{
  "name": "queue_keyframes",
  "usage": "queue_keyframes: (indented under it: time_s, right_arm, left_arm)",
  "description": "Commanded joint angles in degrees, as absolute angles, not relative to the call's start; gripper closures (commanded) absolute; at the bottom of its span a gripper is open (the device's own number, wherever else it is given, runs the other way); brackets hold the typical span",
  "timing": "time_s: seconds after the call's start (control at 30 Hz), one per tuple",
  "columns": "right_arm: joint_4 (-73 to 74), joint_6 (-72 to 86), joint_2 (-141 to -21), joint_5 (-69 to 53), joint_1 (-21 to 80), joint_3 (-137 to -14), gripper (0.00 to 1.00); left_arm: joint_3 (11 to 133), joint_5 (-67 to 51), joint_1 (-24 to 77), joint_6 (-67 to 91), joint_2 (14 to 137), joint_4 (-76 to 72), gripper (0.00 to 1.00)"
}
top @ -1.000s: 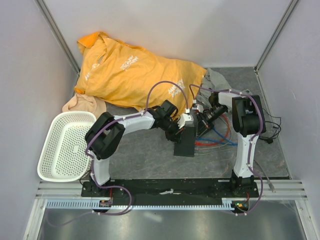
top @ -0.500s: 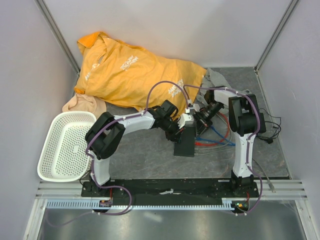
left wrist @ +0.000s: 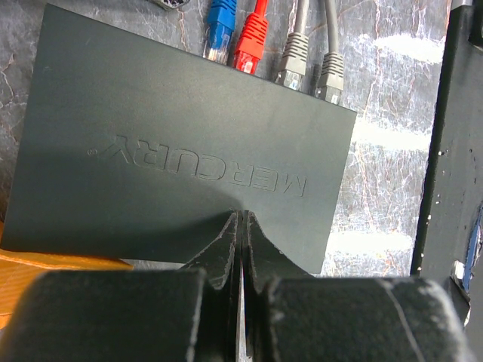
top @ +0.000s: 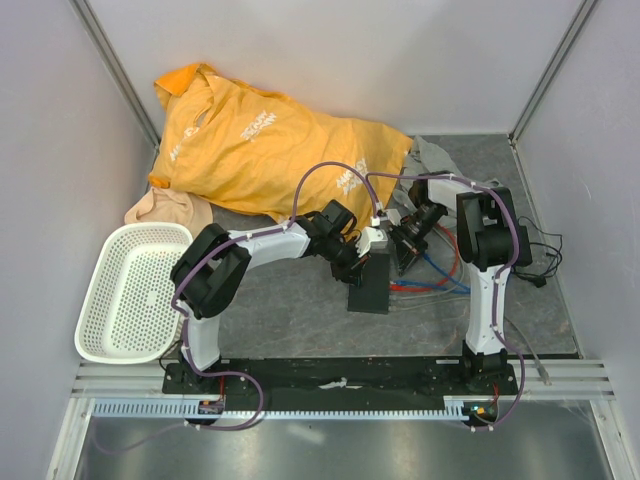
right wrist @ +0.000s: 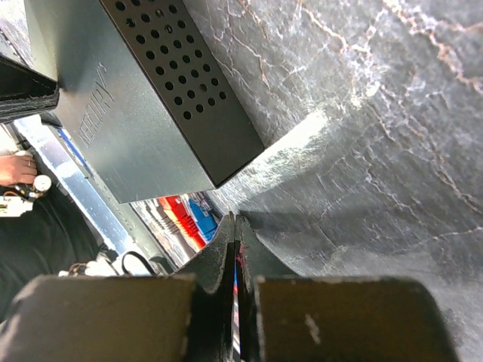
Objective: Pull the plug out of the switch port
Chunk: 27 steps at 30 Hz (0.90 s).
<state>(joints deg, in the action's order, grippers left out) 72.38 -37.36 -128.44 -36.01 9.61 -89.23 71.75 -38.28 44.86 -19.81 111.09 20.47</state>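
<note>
Your left gripper (left wrist: 240, 220) has its jaws pressed together on nothing. The tips appear to rest on the top of the switch (left wrist: 173, 151), so I read this as a hold-down rather than a grip.

The switch is a flat matte-black box with an embossed brand name. It lies on the grey marbled mat (right wrist: 362, 113) between the two arms. Along its far edge sit a blue plug (left wrist: 219, 34), a red plug (left wrist: 253, 38) and two grey plugs (left wrist: 309, 68), all still seated.

The right gripper (right wrist: 233, 222) is also closed, low over the mat off the switch's vented corner. A sliver of colour shows in its seam, and I cannot tell whether anything is pinched there.

No plug is out, so you are at the approach. Next, open the right jaws, close on one plug body and pull straight back.
</note>
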Motion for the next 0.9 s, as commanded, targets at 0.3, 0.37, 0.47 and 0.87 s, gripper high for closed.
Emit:
queue_keyframes:
  time_s: [0.3, 0.37, 0.47, 0.87]
  right_arm:
    - [62.32, -45.61, -113.83, -30.15, 9.41, -82.37, 0.66]
    - [61.7, -45.88, -112.16, -28.92, 9.58, -80.95, 0.64]
    - [61.79, -47.19, -111.1, -26.81, 9.49, -78.76, 0.63]
    - [60.03, -50.36, -106.44, -26.02, 10.11, -71.2, 0.53]
  left_arm:
    - [71.46, -34.37, 44.74, -19.69, 115.58, 24.35, 0.98]
    - [71.54, -34.45, 44.74, -19.6, 115.75, 24.17, 0.98]
    - [71.54, -34.45, 44.74, -19.51, 115.84, 24.17, 0.99]
    - [71.46, -34.45, 44.74, -19.25, 115.84, 24.17, 0.98]
